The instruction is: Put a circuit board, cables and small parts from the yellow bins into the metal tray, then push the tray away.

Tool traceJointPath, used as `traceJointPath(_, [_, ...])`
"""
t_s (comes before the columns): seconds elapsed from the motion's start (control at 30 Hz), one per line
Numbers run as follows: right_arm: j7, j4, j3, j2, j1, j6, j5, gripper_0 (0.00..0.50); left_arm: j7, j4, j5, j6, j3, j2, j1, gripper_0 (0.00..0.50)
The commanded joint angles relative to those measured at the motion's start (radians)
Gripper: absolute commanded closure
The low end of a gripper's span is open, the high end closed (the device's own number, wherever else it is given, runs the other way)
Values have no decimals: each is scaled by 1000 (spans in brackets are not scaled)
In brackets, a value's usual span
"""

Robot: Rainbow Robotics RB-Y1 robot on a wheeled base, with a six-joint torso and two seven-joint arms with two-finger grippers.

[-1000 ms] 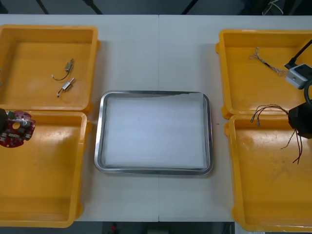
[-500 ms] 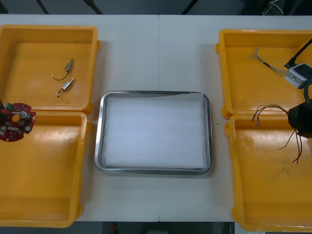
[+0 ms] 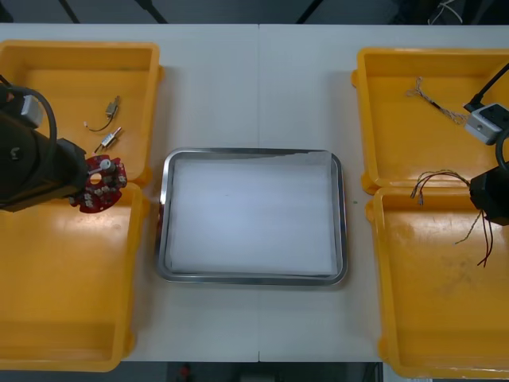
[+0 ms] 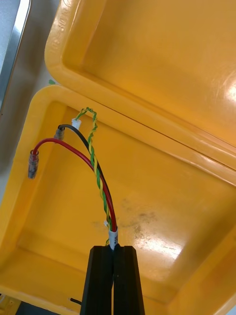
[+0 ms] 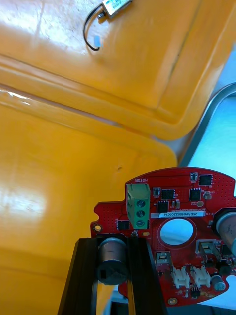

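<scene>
Our left gripper (image 5: pixel 112 244) is clamped on a dark cylindrical component (image 5: pixel 112 261) of the round red circuit board (image 5: pixel 177 231), its fingers held apart by that part's width. The board hangs over the rim between the two left yellow plastic bins (image 3: pixel 48 318), at the nine o'clock side of the shiny rectangular metal tray (image 3: pixel 163 215). We judge this to be the carry step. Next the board should travel toward three o'clock and be released over the tray; its clearance above the rim is hard to read. Our right gripper (image 4: pixel 114 253), at the tray's three o'clock, pinches a bundle of red, black and yellow-green cables (image 4: pixel 101 182) over a right-hand bin (image 4: pixel 172 206).

Overhead; wrist views close over bins (image 3: pixel 71 310)
</scene>
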Motion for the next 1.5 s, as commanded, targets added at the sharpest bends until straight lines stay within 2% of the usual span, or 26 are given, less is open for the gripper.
traceJointPath(0.03, [30,-3,5,-38,-24,3,5,500,-101,-8,-24,24,-43,-81,-89,500])
traceJointPath(0.13, [30,-3,5,-38,-24,3,5,500,-55,-9,-27,24,-74,-115,-104,500])
traceJointPath(0.33, [30,-3,5,-38,-24,3,5,500,33,-24,-123,24,-183,-170,-140,500])
traceJointPath(0.37, [30,-3,5,-38,-24,3,5,500,43,-23,-156,24,-212,-195,-143,500])
traceJointPath(0.4, [30,-3,5,-38,-24,3,5,500,43,-23,-156,24,-212,-195,-143,500])
traceJointPath(0.47, [30,-3,5,-38,-24,3,5,500,51,-21,-224,15,-286,-222,-152,500])
traceJointPath(0.57, [30,-3,5,-38,-24,3,5,500,62,-17,-284,-19,-356,-242,-157,500])
traceJointPath(0.7, [30,-3,5,-38,-24,3,5,500,82,3,-342,-48,-425,-282,-160,500])
traceJointPath(0.97, [30,-3,5,-38,-24,3,5,500,108,43,-390,-57,-501,-345,-195,500])
traceJointPath(1.17, [30,-3,5,-38,-24,3,5,500,123,138,-429,-65,-582,-403,-256,500])
traceJointPath(1.4, [30,-3,5,-38,-24,3,5,500,131,196,-485,-94,-668,-425,-278,500])
traceJointPath(1.5, [30,-3,5,-38,-24,3,5,500,132,196,-483,-94,-683,-423,-278,500])
